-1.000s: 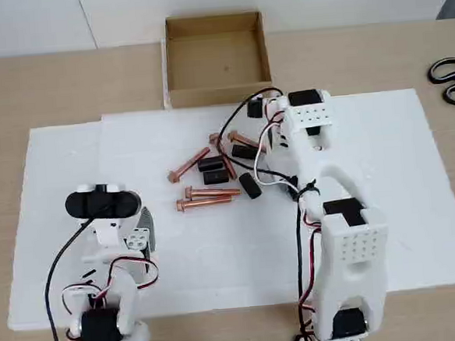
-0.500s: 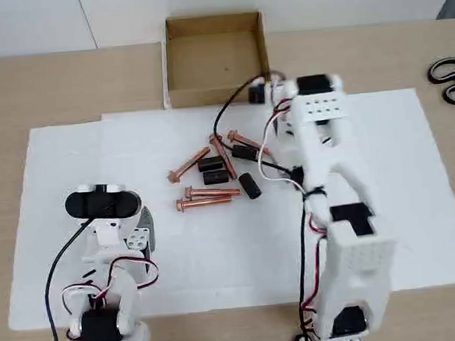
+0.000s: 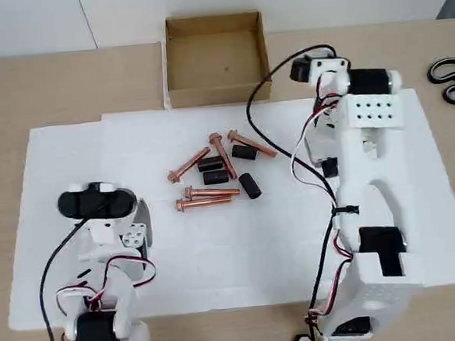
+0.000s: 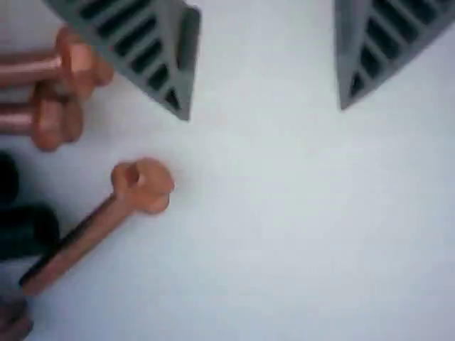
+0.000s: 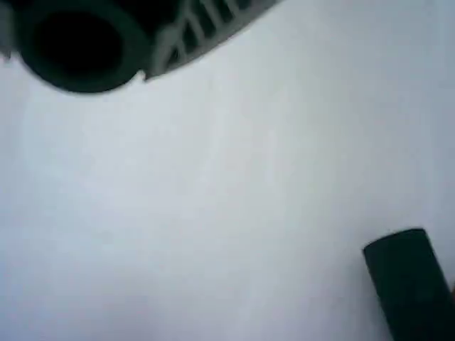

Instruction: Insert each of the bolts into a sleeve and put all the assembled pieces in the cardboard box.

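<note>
high: overhead, whole table [image 3: 49, 81] | wrists: close, downward | shared: white sheet [image 3: 217, 249]

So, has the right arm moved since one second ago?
Yes. The right arm, holding a sleeve, has swung right, away from the box and the bolts.

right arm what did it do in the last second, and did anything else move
The right gripper swung to the robot's right, away from the bolts, and now holds a sleeve over the white sheet. The left gripper, open, drifted only slightly. The bolts, the other sleeves and the cardboard box stayed put.
</note>
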Robot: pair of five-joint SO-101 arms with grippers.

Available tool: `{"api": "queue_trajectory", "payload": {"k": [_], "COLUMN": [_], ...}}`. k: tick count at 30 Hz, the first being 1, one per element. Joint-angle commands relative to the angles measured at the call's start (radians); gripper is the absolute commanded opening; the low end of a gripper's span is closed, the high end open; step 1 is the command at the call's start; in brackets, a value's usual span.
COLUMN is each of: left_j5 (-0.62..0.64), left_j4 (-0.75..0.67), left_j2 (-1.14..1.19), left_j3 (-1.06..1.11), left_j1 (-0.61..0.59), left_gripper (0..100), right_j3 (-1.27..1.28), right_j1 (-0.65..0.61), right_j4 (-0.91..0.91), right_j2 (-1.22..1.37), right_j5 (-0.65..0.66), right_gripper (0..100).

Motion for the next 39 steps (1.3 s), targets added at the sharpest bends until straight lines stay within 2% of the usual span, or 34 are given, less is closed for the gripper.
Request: {"api": "queue_trajectory", "payload": {"k": [1,7,13,20,28,31,34,37,39], "left_j5": [-0.002,-0.015,-0.160,-0.157,0.135,0.201,0.215,0.256,0.353], "left_j4": [0.028,0.029,0.006,0.023,0.264,0.402,0.505,0.519,0.520], "left_j2": [0.020,0.241,0.568,1.026,1.514,1.590,1.610,1.619,1.619], "left_j3": [-0.133,-0.286,-0.507,-0.842,-1.257,-1.376,-1.415,-1.411,-1.403], "left_j1": [-0.008,-0.008,-0.041,-0.086,-0.057,0.023,0.089,0.144,0.175], "left_gripper": [13,13,13,13,13,13,13,13,13], "right_j3": [0.000,0.000,0.002,0.002,0.002,0.002,0.002,0.002,0.002], "right_j1": [0.012,0.007,0.007,0.012,0.008,0.010,0.010,0.010,0.012], "right_j4": [0.019,0.019,0.019,0.019,0.019,0.018,0.018,0.018,0.018], "right_j2": [-0.062,-0.061,-0.056,-0.054,-0.053,-0.053,-0.053,-0.053,-0.053], "right_j5": [0.011,0.011,0.011,0.008,0.003,-0.020,-0.023,-0.023,-0.023], "right_gripper": [0.4,0.4,0.4,0.4,0.4,0.4,0.4,0.4,0.4]}}
